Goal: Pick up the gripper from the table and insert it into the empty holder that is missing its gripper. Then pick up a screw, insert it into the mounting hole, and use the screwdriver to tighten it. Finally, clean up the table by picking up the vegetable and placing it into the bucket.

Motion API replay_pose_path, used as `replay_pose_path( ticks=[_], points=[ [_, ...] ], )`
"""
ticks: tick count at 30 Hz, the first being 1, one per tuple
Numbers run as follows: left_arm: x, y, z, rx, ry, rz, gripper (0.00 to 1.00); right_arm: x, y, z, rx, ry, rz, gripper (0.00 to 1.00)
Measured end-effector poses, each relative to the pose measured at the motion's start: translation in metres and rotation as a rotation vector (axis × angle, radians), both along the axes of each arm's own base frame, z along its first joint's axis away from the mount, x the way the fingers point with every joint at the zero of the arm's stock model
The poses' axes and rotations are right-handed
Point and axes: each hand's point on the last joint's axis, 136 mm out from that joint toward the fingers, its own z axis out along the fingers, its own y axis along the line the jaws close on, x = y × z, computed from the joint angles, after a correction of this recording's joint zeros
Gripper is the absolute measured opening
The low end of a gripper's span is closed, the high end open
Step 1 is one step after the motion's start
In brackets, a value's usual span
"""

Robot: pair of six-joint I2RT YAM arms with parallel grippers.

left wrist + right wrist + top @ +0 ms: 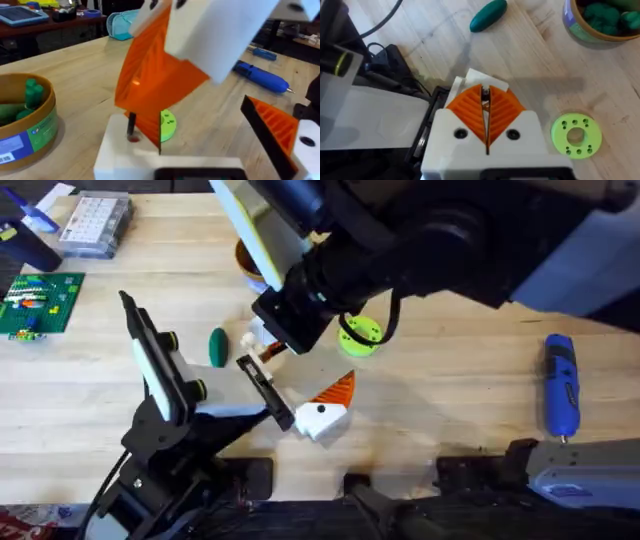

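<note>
Overhead, the right claw is hovering above the light wooden desk, just beside the left claw; we cannot tell whether that one is spread.

In the left wrist view, a small dark metal screw is standing upright, long axis vertical, tip pointing down at a white plastic block.

In the right wrist view, the right claw is pinching the screw. We are judging that a tilt or a slackening pinch could drop it beside the hole.

Lime green round plastic disc with holes, mid-frame on light wooden tabletop. Upper left: clear plastic compartment box. Below it, green studded baseplate with small coloured bricks. Blue pen beside box.
</note>
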Motion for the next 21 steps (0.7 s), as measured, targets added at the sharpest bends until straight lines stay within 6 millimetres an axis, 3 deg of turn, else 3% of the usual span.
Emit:
replay_pose_path(
  ticks=[21],
  points=[
    [0.0000, 0.0000, 0.0002, -0.002, 0.001, 0.000, 0.990, -0.0064, 0.0006, -0.0030, -0.013, 0.011, 0.014, 0.006]
  ],
)
